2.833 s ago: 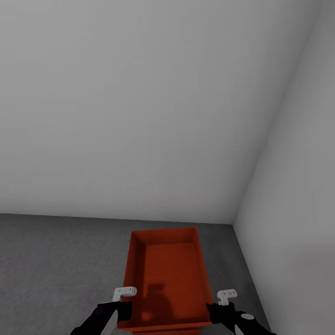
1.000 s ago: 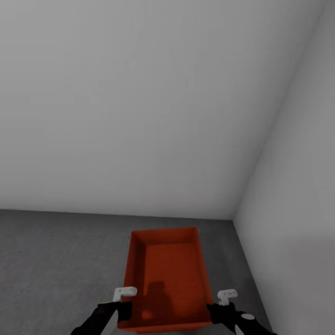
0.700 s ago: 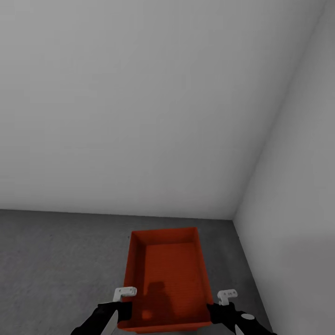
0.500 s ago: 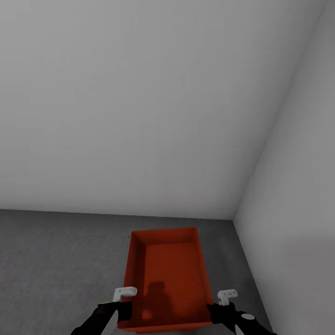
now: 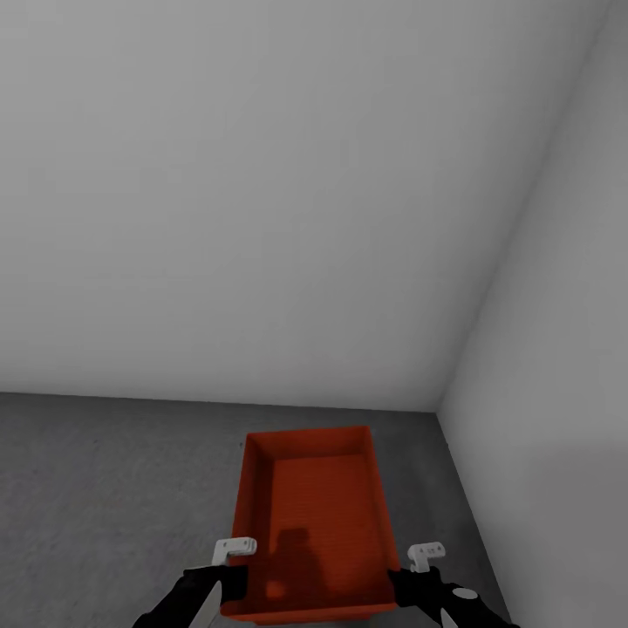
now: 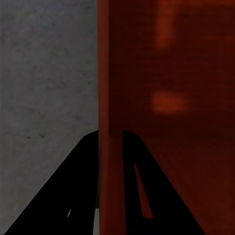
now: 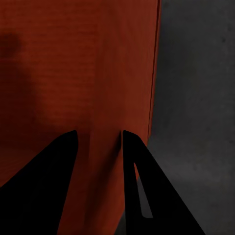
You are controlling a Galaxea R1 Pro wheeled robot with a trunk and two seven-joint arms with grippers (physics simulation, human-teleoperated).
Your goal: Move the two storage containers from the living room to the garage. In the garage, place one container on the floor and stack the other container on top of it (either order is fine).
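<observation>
One red-orange storage container (image 5: 314, 506) is held lengthwise in front of me, on or just above the other one on the dark grey garage floor (image 5: 105, 488), close to the corner of the room. My left gripper (image 5: 237, 576) is on its left long wall and my right gripper (image 5: 394, 580) on its right long wall. In the left wrist view the left gripper (image 6: 110, 133) is shut on that thin wall (image 6: 110, 73), with the floor (image 6: 44, 73) beside it. In the right wrist view the right gripper (image 7: 99, 133) has red container (image 7: 73, 73) between its fingers, which stand wider apart.
A plain white-grey back wall (image 5: 262, 218) rises just beyond the container's far end. A side wall (image 5: 558, 392) runs close along its right. Open concrete floor stretches away to the left.
Since 2.8 s ago the whole view has shifted slightly and the container sits a touch lower. Over the last second nothing has moved.
</observation>
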